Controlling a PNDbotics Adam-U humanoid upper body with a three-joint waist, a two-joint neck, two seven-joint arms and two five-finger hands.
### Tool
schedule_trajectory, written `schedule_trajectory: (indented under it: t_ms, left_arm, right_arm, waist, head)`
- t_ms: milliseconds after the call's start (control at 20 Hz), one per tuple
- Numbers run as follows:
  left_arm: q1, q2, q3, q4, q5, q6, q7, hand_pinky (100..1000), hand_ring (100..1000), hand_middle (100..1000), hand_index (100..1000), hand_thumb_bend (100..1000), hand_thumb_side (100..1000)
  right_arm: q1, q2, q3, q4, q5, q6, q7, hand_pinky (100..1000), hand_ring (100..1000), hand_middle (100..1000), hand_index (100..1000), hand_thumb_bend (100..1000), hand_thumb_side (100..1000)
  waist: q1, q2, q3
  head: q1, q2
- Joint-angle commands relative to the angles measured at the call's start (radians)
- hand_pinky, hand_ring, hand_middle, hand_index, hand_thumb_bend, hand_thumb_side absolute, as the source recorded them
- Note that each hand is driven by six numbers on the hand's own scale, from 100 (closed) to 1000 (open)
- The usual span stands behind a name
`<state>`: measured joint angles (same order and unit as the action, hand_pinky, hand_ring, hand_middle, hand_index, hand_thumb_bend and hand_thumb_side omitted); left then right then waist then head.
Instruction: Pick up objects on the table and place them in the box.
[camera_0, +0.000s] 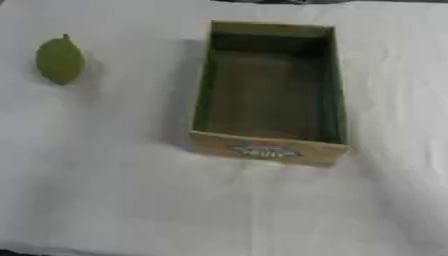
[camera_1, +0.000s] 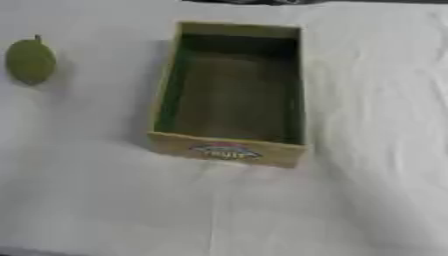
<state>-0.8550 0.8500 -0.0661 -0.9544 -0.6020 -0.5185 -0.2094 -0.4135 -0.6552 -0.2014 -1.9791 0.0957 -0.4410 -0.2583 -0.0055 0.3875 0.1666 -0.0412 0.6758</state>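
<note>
A green, pear-like fruit (camera_0: 59, 60) with a short stem lies on the white cloth at the far left. To its right stands an open cardboard box (camera_0: 268, 149) with a green inner lining and a red and blue label on its near wall. Nothing shows inside the box. The fruit sits well apart from the box's left wall. Neither of my hands appears in either view.
A white cloth (camera_0: 122, 200) with soft creases covers the whole table. A dark strip shows along the far edge at the top and at the lower left corner.
</note>
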Motion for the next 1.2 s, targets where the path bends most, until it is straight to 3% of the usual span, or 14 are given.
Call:
schedule_trajectory:
  t_ms: [50, 700, 850, 1100, 1200]
  left_arm:
    - [-0.037, 0.005, 0.0, 0.017, -0.021, -0.014, -0.02, 916, 916, 880, 927, 220, 690]
    - [-0.114, -0.084, -0.003, 0.096, -0.066, -0.044, -0.083, 916, 924, 885, 928, 204, 777]
    - [-0.127, -0.103, -0.001, 0.115, -0.08, -0.046, -0.095, 927, 936, 894, 932, 237, 776]
    - [-0.139, -0.118, 0.013, 0.141, -0.138, -0.025, -0.074, 946, 955, 898, 935, 367, 599]
    - [-0.145, -0.121, 0.027, 0.155, -0.163, -0.001, -0.051, 944, 960, 897, 942, 415, 459]
  right_arm:
    - [-0.016, -0.019, -0.002, -0.021, -0.01, 0.001, 0.005, 859, 811, 659, 844, 100, 470]
    - [-0.032, -0.012, 0.001, -0.021, -0.02, 0.004, 0.008, 861, 812, 658, 845, 100, 470]
    - [-0.039, -0.009, 0.002, -0.021, -0.024, 0.004, 0.009, 861, 812, 658, 844, 100, 470]
    - [-0.045, -0.006, 0.004, -0.021, -0.03, 0.005, 0.012, 864, 813, 656, 845, 100, 470]
    - [-0.047, -0.005, 0.005, -0.021, -0.031, 0.005, 0.014, 864, 812, 655, 845, 100, 470]
  waist:
    - [0.003, -0.023, 0.0]
    - [0.002, -0.015, -0.012]
    - [0.002, -0.013, -0.018]
    - [0.006, -0.007, -0.029]
    - [0.007, -0.003, -0.033]
  head:
    - [0.006, -0.007]
    - [0.022, -0.007]
    - [0.027, -0.008]
    - [0.033, -0.01]
    - [0.037, -0.013]
